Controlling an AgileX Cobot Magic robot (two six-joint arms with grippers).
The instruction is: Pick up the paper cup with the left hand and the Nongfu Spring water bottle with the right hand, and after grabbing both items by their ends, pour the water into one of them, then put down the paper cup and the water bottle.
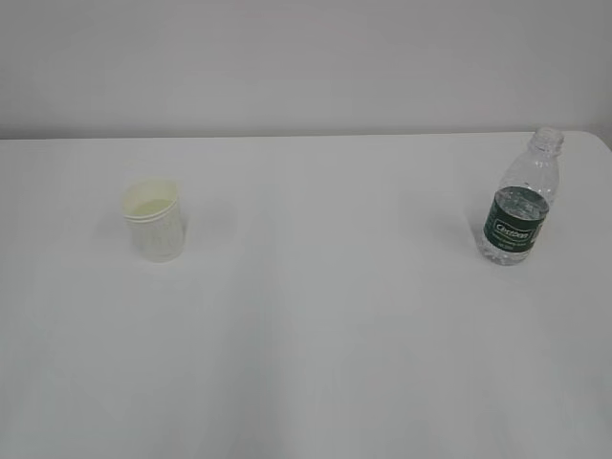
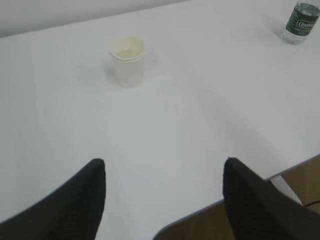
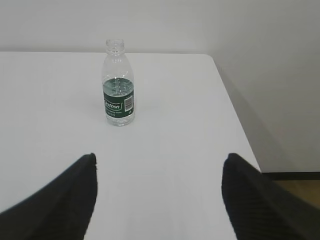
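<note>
Exterior view: no arms in shot yet, white table (image 1: 316, 363) w/ bottle and cup both upright, well apart.

Water bottle (image 3: 119, 90) stands straight ahead of the right hand (image 3: 159, 192), a bit left of centre; jaws apart, empty.

Paper cup (image 2: 127, 61) sits ahead-left of the left hand (image 2: 164, 192), jaws also apart, nothing held.

Both end effectors, left (image 2: 164, 172) and right (image 3: 159, 167), gape empty.

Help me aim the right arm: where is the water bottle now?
The water bottle stands upright at the right of the exterior view, near the white table's far right corner, well apart from the paper cup on the left.
</note>
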